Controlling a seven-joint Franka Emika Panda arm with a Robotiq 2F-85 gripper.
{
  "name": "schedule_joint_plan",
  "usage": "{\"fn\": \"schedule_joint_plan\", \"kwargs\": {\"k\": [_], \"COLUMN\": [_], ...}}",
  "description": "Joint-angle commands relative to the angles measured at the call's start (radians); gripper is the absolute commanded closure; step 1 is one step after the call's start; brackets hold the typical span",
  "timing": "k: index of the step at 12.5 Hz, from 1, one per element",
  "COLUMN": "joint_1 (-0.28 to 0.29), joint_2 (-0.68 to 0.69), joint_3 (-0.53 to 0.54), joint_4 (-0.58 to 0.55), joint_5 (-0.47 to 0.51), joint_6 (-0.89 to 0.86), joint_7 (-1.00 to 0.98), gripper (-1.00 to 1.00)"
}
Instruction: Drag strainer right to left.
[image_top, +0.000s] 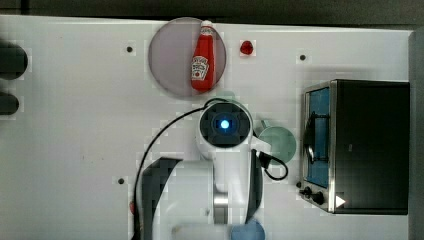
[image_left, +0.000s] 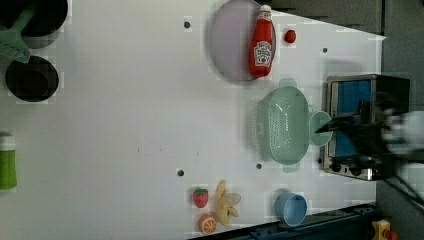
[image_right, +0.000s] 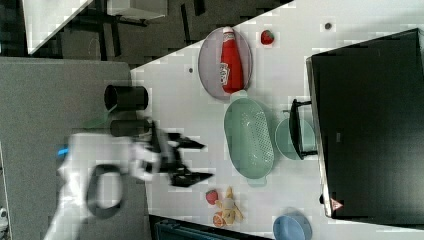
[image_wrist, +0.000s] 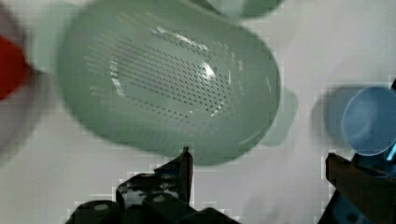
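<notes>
Black fingers of the pincer sit closest to the wrist camera, spread wide apart with nothing held between them. Just past the nearer fingertip lies the strainer, its long side rim almost under that tip; they do not touch.

Readable writing is scarce: the red ketchup bottle carries a white shield-shaped label with small dark lettering, too small to read. It lies on the greyish-lilac plate, beyond the strainer's far end from the pincer. A small white warning triangle marks a corner of the toaster oven.

The strainer is a pale mint-green oblong basket with rounded ends, a short flat tab at each end, and a bottom pierced by fine rows of holes that catch a glint of light. It rests upright on the white table. In the right view the pincer's open tips point toward the strainer from its side away from the oven, a little apart. On the strainer's other side, touching or nearly touching its rim, stands the round mint-green mug, between strainer and oven. A blue cup stands off to one side of the pincer, near the strainer's end tab. A toy strawberry and a peeled toy banana lie just beside the pincer's lower tip in the right view.
</notes>
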Motion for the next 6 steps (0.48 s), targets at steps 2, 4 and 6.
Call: {"fn": "schedule_joint_plan", "kwargs": {"k": [2,4,6], "joint_1": [0.005,0.006,0.011], "joint_2": [0.11,0.2,0.279], "joint_3": [-0.01,-0.009,-0.007], "joint_4": [-0.003,-0.015,-0.032], "joint_5": [0.004,0.004,0.004], "joint_6": [0.194,0.318,0.443], "joint_7": [0.199,0.283,0.348], "gripper": [-1.0,-1.0,-1.0]}}
